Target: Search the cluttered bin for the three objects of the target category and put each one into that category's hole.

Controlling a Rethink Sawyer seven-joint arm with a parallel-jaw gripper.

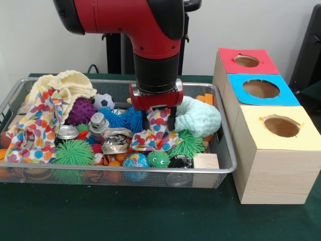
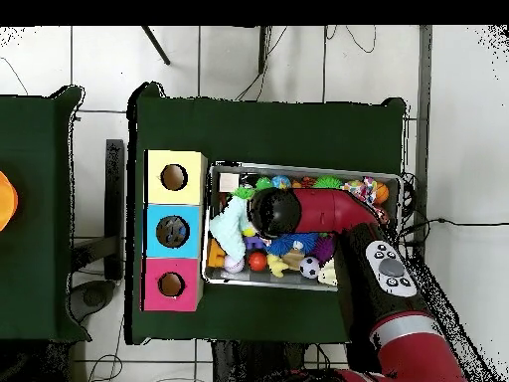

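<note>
The wire mesh bin is full of toys. My gripper is down in its right half, open around a white polka-dot cloth that bunches up between the fingers. A second polka-dot cloth lies at the bin's left end, below a cream knitted piece. A mint fluffy fabric piece lies just right of the gripper. The yellow-topped box's hole is to the right of the bin, near the front. In the overhead view the arm covers the gripper; the bin and yellow hole show.
Spiky rubber balls, green, blue and purple, crushed cans, a small football and a wooden block fill the bin. Blue-topped and red-topped boxes stand behind the yellow one.
</note>
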